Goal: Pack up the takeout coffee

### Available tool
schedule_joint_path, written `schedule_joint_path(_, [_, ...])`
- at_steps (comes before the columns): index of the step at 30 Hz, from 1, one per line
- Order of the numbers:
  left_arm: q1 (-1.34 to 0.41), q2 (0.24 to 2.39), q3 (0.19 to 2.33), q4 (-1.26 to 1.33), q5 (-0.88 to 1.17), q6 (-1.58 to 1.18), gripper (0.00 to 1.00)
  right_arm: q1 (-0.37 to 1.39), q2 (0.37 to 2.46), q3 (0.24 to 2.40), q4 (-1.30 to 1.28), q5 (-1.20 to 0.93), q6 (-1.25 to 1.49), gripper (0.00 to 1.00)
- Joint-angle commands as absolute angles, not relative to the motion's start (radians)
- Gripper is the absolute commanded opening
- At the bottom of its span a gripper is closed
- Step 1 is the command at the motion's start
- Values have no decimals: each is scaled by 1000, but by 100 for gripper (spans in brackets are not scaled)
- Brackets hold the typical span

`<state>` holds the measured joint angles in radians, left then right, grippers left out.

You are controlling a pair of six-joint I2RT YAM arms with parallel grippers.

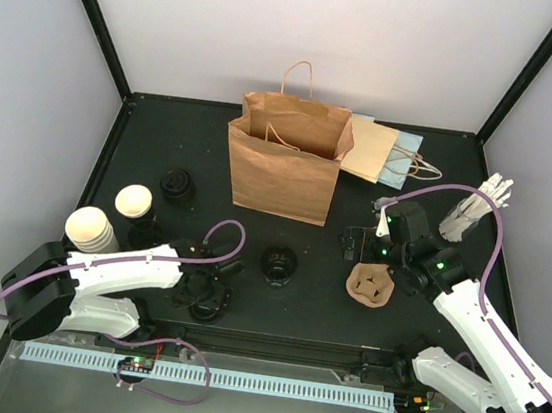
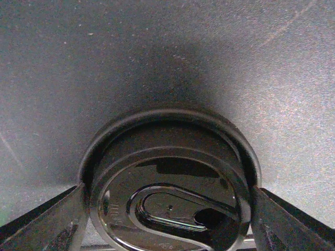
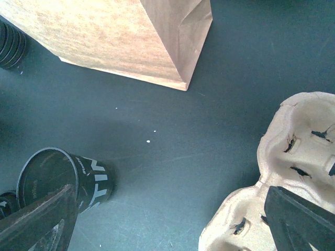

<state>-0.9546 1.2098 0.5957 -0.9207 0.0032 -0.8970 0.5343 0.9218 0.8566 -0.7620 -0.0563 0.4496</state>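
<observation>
Where L claw (image 2: 167,194) flanks lid (image 2: 170,209), tight.

A robotics lab's test cell. Plain white panels (image 1: 308,29) framed by black posts (image 1: 93,13) wall in a matte black table (image 1: 294,309). Two white robot arms, left (image 1: 127,274) and right (image 1: 483,323), stand bolted at its near edge, with purple cables (image 1: 223,230) looping off them and a slotted cable rail (image 1: 235,378) well behind both pairs of jaws. The goods are staged props: a brown paper bag (image 1: 286,167) ahead of the jaws of the right gripper (image 1: 364,248), a pulp cup carrier (image 1: 370,284) partly below them, and a black lid (image 2: 167,204) between the jaws of the left gripper (image 1: 207,294).
</observation>
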Motion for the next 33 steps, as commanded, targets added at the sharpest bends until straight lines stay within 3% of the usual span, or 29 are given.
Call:
schedule_joint_path(1, [-948, 1200, 589, -891, 20, -875, 84, 538, 926, 870, -750, -55, 440, 100])
schedule_joint_path(17, [-948, 1177, 617, -935, 8, -873, 69, 538, 933, 868, -749, -61, 441, 100])
schedule_joint_path(33, [-948, 1132, 692, -1008, 5, -864, 65, 538, 937, 873, -748, -67, 436, 100])
